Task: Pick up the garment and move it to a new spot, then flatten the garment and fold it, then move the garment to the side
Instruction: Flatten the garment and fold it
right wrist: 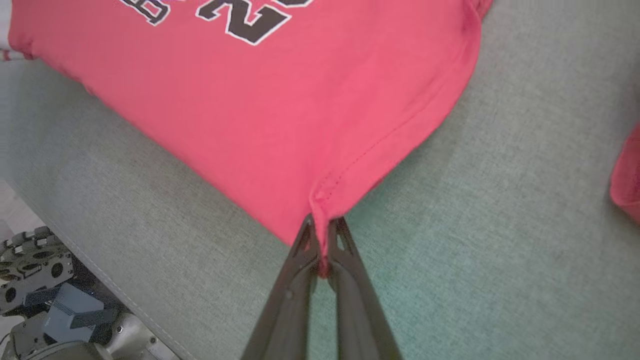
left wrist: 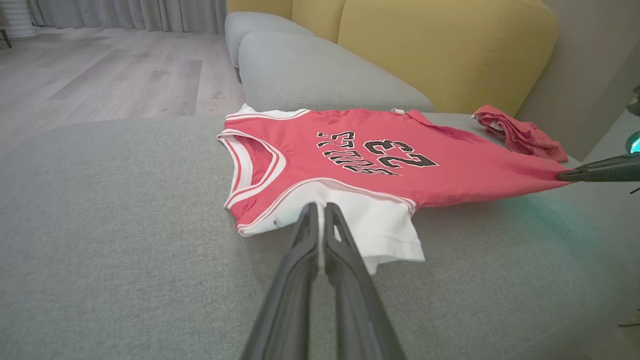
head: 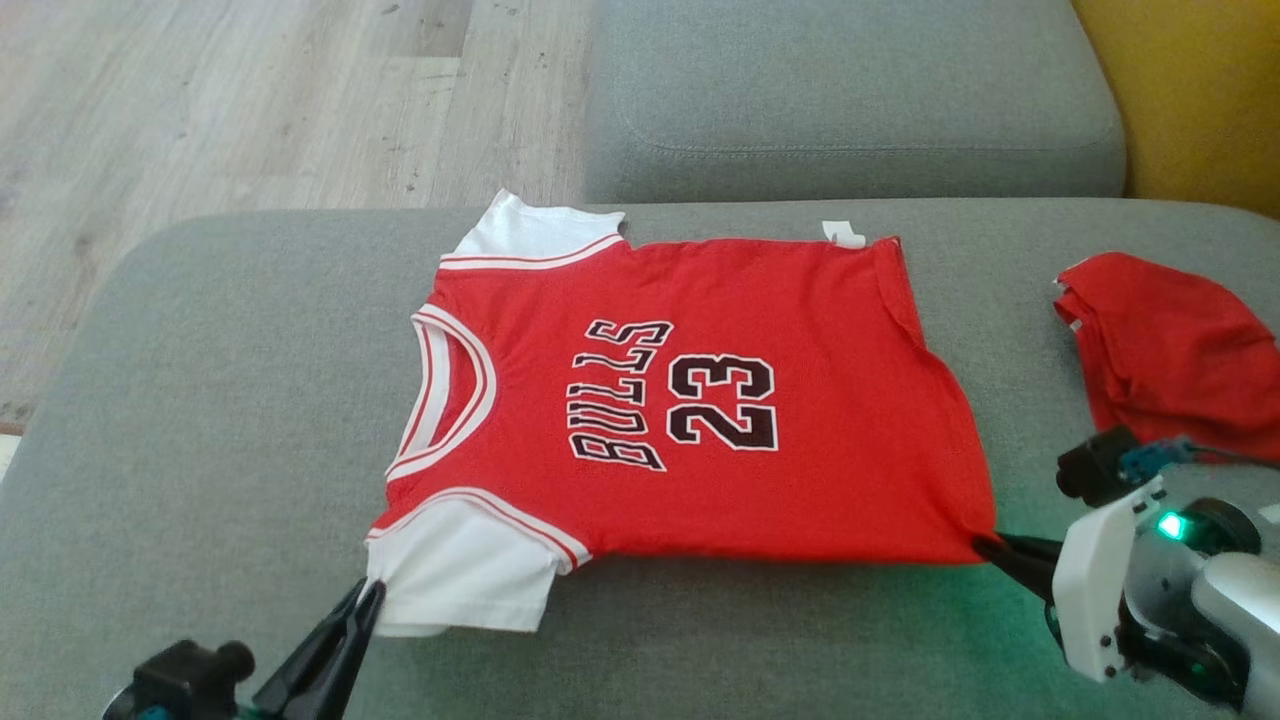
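Observation:
The garment (head: 700,400) is a red jersey with white sleeves and black "BULLS 23" lettering, lying spread flat on the grey sofa seat (head: 200,400). Its neck points to the left of the head view. My left gripper (head: 368,592) is shut on the near white sleeve (left wrist: 370,225), pinching its edge (left wrist: 320,207). At the jersey's near bottom hem corner my right gripper (head: 985,545) is shut, and red fabric is bunched between its tips (right wrist: 322,225). In the left wrist view that right gripper (left wrist: 565,175) holds the hem taut at the right.
A second red cloth (head: 1170,350) lies crumpled on the seat to the right of the jersey. A grey cushion (head: 850,100) sits behind, with a yellow backrest (left wrist: 440,50) beyond it. Wooden floor (head: 250,100) lies at the far left.

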